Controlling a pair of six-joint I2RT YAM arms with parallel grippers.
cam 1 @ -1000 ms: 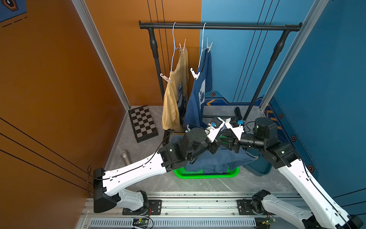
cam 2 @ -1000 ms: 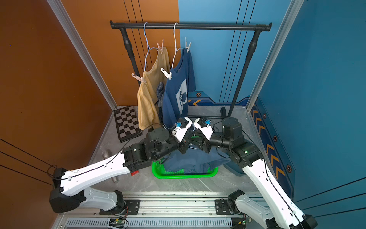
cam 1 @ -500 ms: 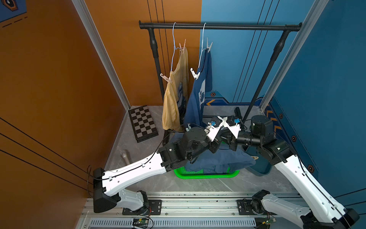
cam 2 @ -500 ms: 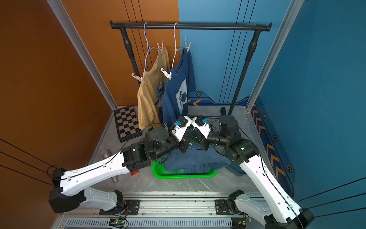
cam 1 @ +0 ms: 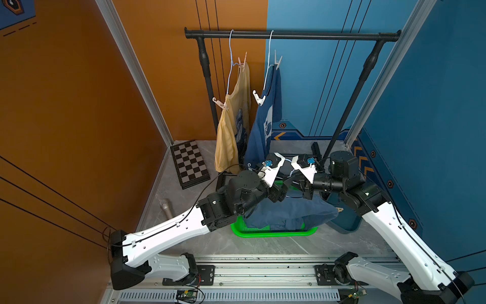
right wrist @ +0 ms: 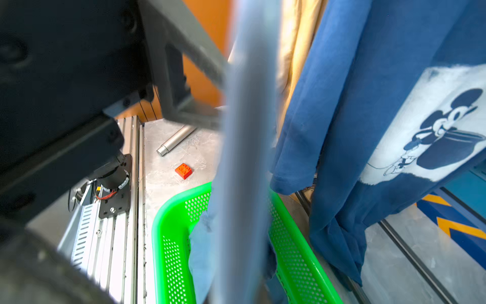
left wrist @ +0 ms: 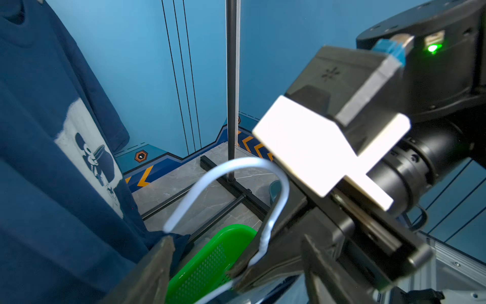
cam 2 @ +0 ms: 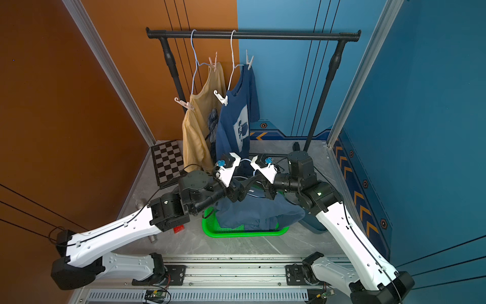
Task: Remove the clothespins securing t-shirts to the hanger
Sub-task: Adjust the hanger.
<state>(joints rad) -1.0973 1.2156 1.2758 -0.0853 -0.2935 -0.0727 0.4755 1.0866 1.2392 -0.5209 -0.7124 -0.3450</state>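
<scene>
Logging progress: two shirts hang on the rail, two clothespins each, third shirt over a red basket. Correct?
No: the basket is green, not red, as both top views show. The rest holds: yellow shirt and navy shirt hang on the rail with two clothespins each, and the slate shirt is over the basket.

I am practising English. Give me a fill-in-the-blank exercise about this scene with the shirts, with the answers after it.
1. The slate blue shirt lies over a ___ basket.
2. The shirt hanging nearest the chessboard is ___.
3. The right gripper is shut on a white ___.
4. The left gripper is ___.
Answers: green; yellow; hanger; open.
</scene>
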